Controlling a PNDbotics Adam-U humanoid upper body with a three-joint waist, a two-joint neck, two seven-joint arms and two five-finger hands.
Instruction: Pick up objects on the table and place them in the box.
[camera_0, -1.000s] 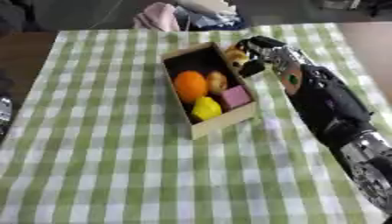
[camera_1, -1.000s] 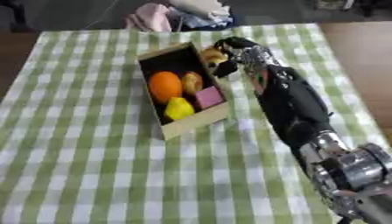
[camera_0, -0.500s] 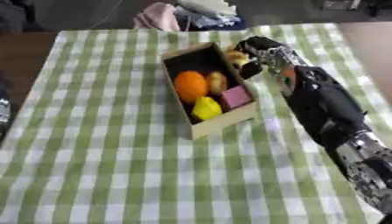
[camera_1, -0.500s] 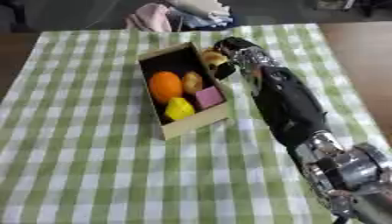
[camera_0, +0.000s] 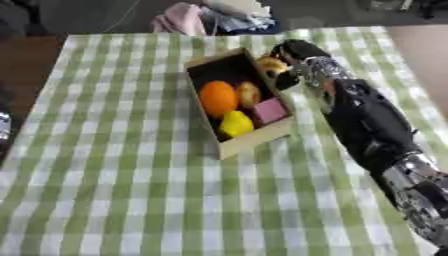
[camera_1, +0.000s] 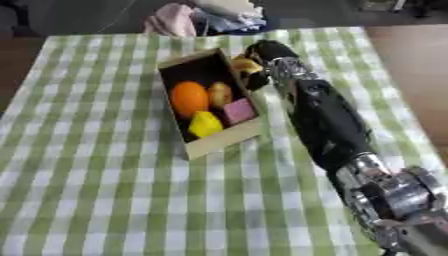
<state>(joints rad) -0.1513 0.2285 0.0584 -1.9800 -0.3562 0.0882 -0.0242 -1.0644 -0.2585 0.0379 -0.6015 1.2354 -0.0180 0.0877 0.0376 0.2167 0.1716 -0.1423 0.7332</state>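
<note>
The yellowish item (camera_0: 269, 64) sits pinched in the right hand (camera_0: 296, 59), on the cloth just outside the box's (camera_0: 254, 140) right wall. Let go here, it would stay on the cloth (camera_0: 131, 190) beside the box, I judge. Orange (camera_0: 218, 98), pink block (camera_0: 269, 110) and yellow piece (camera_0: 235, 123) already lie inside.

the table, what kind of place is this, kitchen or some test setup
Probably a staged test setup, not a kitchen: a green checked cloth covers the table, one cardboard box holds toy-like fruit, and clothes lie heaped at the far edge. The right hand holds a yellowish item at the box.
</note>
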